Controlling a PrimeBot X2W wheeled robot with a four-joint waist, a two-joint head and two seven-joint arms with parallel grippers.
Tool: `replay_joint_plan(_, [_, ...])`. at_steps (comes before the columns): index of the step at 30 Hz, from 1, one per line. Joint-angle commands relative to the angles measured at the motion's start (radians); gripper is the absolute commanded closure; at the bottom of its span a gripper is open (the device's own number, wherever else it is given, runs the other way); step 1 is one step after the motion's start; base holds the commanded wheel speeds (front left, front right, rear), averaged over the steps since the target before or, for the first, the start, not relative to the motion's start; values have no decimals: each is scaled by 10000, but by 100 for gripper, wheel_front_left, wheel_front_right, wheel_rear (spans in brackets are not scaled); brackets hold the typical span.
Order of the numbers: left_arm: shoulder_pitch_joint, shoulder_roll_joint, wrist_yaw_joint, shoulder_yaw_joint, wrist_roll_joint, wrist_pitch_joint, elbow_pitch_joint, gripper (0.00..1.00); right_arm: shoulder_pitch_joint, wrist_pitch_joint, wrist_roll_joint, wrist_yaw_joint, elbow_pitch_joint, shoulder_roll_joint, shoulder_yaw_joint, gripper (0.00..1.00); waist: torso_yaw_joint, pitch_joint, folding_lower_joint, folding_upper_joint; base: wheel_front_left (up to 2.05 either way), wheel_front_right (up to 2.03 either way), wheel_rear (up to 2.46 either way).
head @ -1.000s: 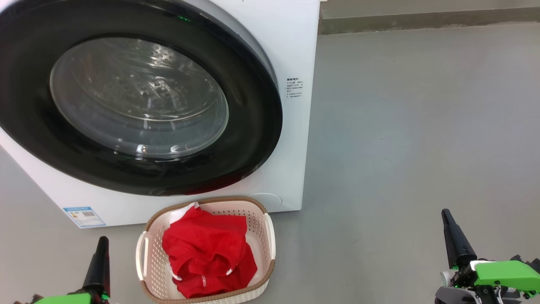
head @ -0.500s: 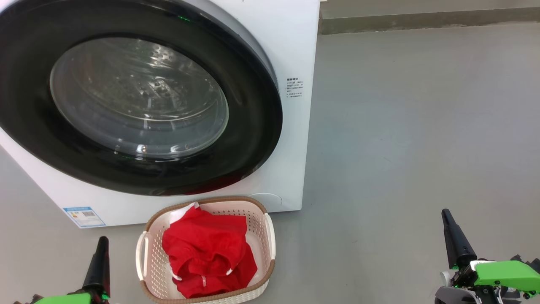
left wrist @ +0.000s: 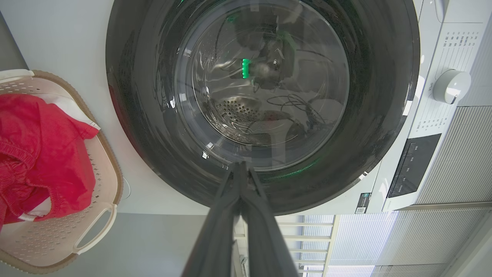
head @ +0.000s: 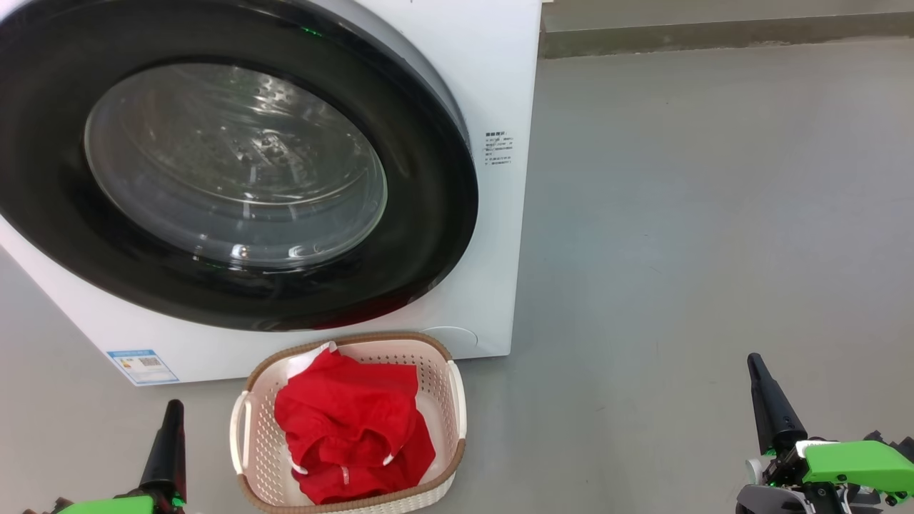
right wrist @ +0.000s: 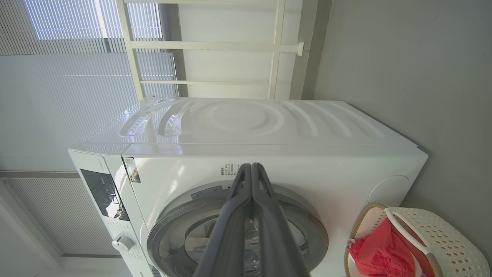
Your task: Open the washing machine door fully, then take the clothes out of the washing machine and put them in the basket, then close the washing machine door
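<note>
Resting at lower left in the head view, the left gripper (head: 173, 407) has its two long dark fingers pressed together, holding nothing; the right gripper (head: 752, 359), at lower right, is likewise closed and empty. The large round door (head: 235, 168) with glossy black rim and clear glass bowl sits flush against the big white boxy washing machine (head: 500, 71). The small cream-white perforated plastic basket (head: 457, 400) with brown rim stands on the grey floor (head: 678, 250) just before the machine, containing the bunched bright red fabric clothes (head: 350, 428).
</note>
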Motion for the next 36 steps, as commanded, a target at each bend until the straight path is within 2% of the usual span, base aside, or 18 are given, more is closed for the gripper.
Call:
replay_joint_plan(1, [-383, 163, -31, 339, 8, 74, -199, 100, -108, 77, -18, -9, -302, -10, 238, 100, 0, 0, 0, -1, 0, 0, 0])
replay_joint_plan(36, [-383, 160, -31, 344, 12, 78, -199, 100, -109, 86, -28, -9, -301, -3, 227, 100, 0, 0, 0, -1, 0, 0, 0])
